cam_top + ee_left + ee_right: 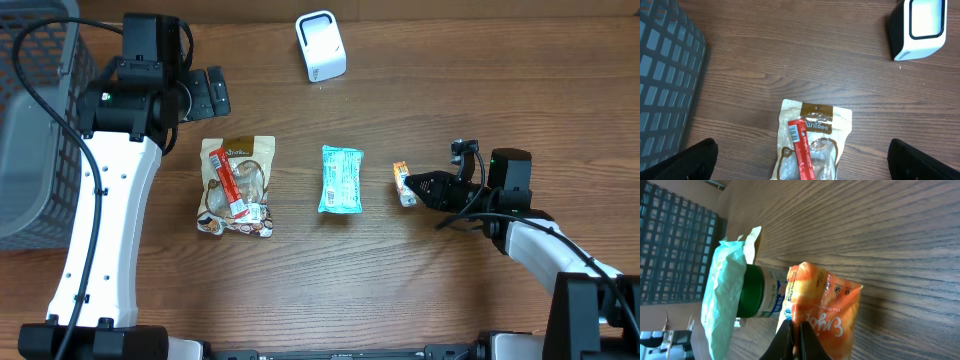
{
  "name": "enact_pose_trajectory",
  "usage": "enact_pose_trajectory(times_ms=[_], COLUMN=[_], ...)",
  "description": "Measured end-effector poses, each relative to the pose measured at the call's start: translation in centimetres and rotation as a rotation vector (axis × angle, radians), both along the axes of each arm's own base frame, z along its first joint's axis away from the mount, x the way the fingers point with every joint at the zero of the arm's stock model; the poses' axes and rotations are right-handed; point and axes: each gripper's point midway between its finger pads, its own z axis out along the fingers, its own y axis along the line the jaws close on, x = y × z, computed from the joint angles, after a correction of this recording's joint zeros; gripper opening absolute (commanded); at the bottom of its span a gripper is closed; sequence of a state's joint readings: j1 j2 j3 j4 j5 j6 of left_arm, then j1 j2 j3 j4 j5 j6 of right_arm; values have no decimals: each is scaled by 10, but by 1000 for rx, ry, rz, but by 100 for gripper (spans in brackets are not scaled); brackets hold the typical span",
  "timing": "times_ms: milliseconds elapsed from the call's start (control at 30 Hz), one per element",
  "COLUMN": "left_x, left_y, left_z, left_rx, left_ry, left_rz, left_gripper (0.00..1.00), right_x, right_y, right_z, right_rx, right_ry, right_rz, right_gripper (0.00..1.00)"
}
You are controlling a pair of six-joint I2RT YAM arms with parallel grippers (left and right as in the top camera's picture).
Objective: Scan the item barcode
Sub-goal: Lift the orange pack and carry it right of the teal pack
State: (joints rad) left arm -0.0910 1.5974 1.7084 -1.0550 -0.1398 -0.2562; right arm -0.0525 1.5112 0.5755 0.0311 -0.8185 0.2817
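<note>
A wooden table (pixel 400 290) carries a white scanner (pixel 320 46) at its far edge. The right gripper (pixel 415 186) is clamped on the edge of a small orange packet (pixel 402 180), just right of a teal packet (pixel 341 179). The orange packet looks light, soft and crinkly, likely to flop, so an edge pinch suits it. The left gripper (pixel 222 90) hangs wide apart above a brown pouch (pixel 237 186).
</note>
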Motion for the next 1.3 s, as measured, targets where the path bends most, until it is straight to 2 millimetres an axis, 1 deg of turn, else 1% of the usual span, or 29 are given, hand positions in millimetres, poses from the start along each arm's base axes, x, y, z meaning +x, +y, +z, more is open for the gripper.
enact_pose_trajectory(times_ms=[167,400,467,500,567,667,800,833,900,1000,1100,1167,1200,1300], left_x=[0,0,0,0,0,0,0,0,0,0,0,0,0,0], left_y=[0,0,0,0,0,0,0,0,0,0,0,0,0,0], left_z=[0,0,0,0,0,0,0,0,0,0,0,0,0,0], left_rx=[0,0,0,0,0,0,0,0,0,0,0,0,0,0], left_ry=[0,0,0,0,0,0,0,0,0,0,0,0,0,0], left_rz=[0,0,0,0,0,0,0,0,0,0,0,0,0,0], left_gripper=[100,100,100,100,100,100,100,100,100,100,100,100,100,100], right_x=[6,11,10,10,10,10,8,8,8,8,8,7,8,15], right_y=[-1,-2,-2,-2,-1,-2,-5,-6,-8,-8,-4,-1,1,5], right_z=[-7,-28,-33,-33,-32,-33,-40,-41,-43,-43,-38,-35,-31,-19], right_rx=[8,21,24,25,28,30,9,5,-4,-7,17,45,58,77], right_ry=[12,54,70,70,72,76,114,120,125,127,114,136,149,161], right_rz=[-22,-37,-38,-38,-39,-43,-66,-73,-84,-86,-66,-53,-48,-31], right_gripper=[4,4,9,13,17,18,19,20,25,25,28,29,28,17])
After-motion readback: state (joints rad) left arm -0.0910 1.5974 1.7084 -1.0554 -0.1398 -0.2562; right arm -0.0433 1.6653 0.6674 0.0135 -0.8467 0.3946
